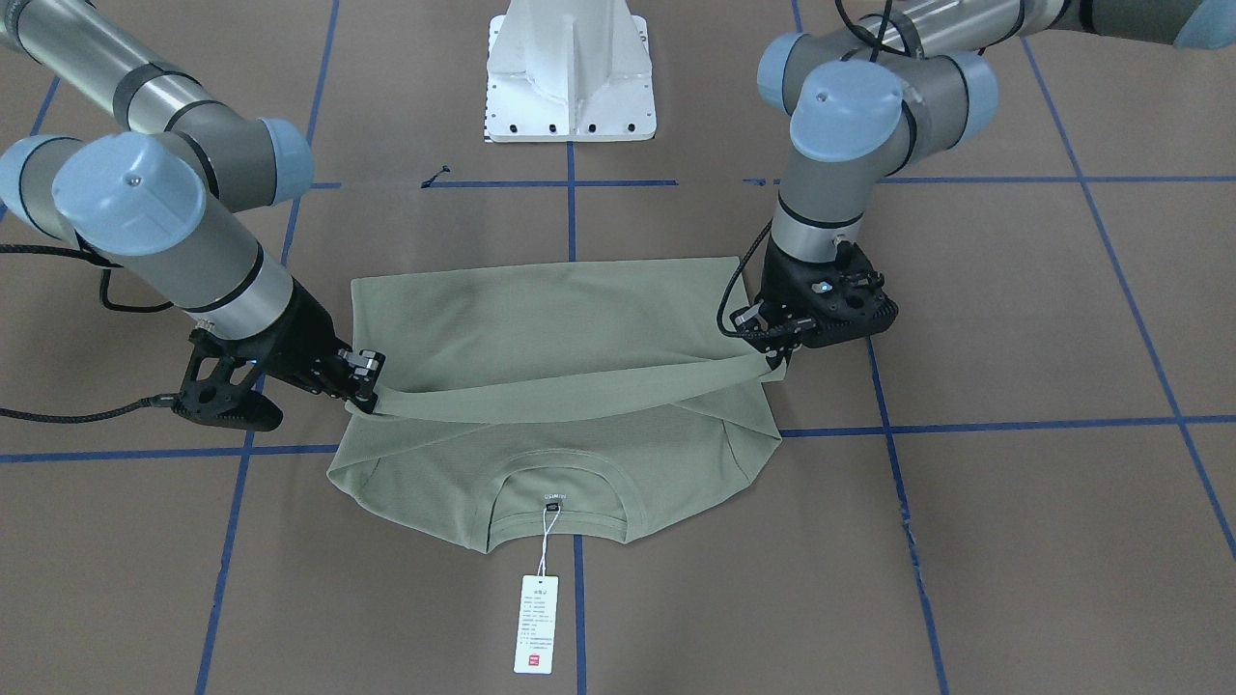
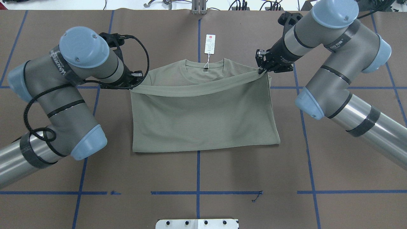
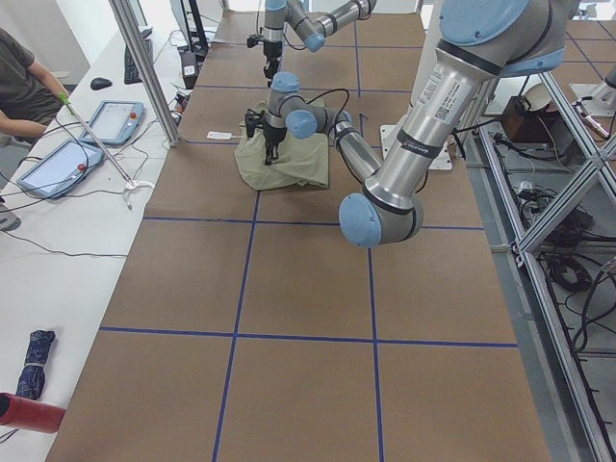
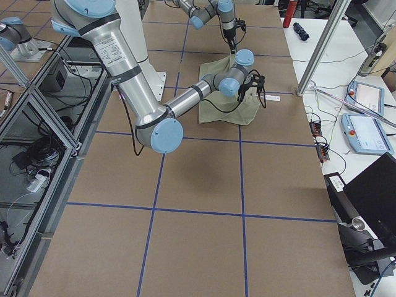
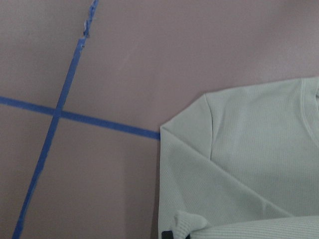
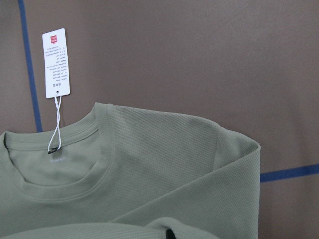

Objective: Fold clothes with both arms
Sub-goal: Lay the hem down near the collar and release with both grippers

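Note:
The pale sage-green shirt (image 2: 203, 117) lies on the brown table, sleeves folded in, collar and white hang tag (image 2: 210, 43) on the side away from the robot. Its lower half is folded up, and the hem edge hangs as a taut band between both grippers, just short of the collar. My left gripper (image 2: 136, 79) is shut on the hem's left corner. My right gripper (image 2: 261, 69) is shut on the right corner. In the front view the shirt (image 1: 541, 319) shows the left gripper (image 1: 777, 355) at the right and the right gripper (image 1: 367, 391) at the left. The tag (image 6: 56, 62) also shows in the right wrist view.
The white pedestal base (image 1: 572, 72) stands behind the shirt on the robot's side. Blue tape lines (image 2: 198, 178) cross the table. A side bench with tablets (image 3: 58, 164) and a seated person runs along the far edge. Cables (image 2: 143, 60) loop off the left wrist.

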Tool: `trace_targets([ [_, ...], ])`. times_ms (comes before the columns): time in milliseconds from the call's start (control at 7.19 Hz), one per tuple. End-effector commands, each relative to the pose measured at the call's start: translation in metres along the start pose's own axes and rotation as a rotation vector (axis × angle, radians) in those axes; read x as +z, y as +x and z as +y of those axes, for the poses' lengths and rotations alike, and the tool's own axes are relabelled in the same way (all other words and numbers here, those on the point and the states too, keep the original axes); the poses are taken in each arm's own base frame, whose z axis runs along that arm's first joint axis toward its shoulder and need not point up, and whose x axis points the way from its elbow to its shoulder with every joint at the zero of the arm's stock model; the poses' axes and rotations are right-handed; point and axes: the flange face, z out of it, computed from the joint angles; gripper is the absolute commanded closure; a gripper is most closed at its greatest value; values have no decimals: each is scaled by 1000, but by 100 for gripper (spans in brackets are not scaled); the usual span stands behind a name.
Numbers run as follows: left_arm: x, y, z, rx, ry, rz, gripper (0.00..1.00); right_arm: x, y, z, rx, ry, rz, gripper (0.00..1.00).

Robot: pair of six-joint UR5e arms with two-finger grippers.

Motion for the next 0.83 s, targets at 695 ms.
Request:
trace_targets([
  [695,55,12,-38,-23,16,-30,100,31,10,-51,36,25,22,100],
])
